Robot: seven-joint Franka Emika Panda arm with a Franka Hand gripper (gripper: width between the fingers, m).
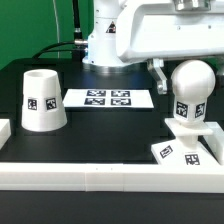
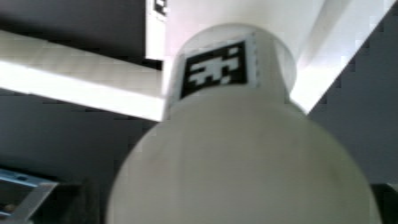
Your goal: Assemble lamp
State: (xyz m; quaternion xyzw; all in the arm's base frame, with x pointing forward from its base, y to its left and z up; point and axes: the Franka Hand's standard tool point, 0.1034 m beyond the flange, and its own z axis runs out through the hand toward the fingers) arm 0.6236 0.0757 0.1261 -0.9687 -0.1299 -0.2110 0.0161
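The white bulb (image 1: 190, 92) stands upright on the flat square base (image 1: 172, 152) at the exterior view's right. It fills the wrist view (image 2: 222, 150), with its tag facing the camera. My gripper (image 1: 183, 72) hangs at the height of the bulb's round head. One light grey finger (image 1: 157, 76) shows just beside the head with a small gap; the other is hidden behind the bulb. The jaws look spread around the head and do not press on it. The cone shade (image 1: 43, 100) stands alone at the exterior view's left.
The marker board (image 1: 110, 98) lies flat between the shade and the bulb. A long white border rail (image 1: 100, 176) runs along the near edge, and a rail also shows in the wrist view (image 2: 71, 72). The arm's white body (image 1: 110, 35) stands behind.
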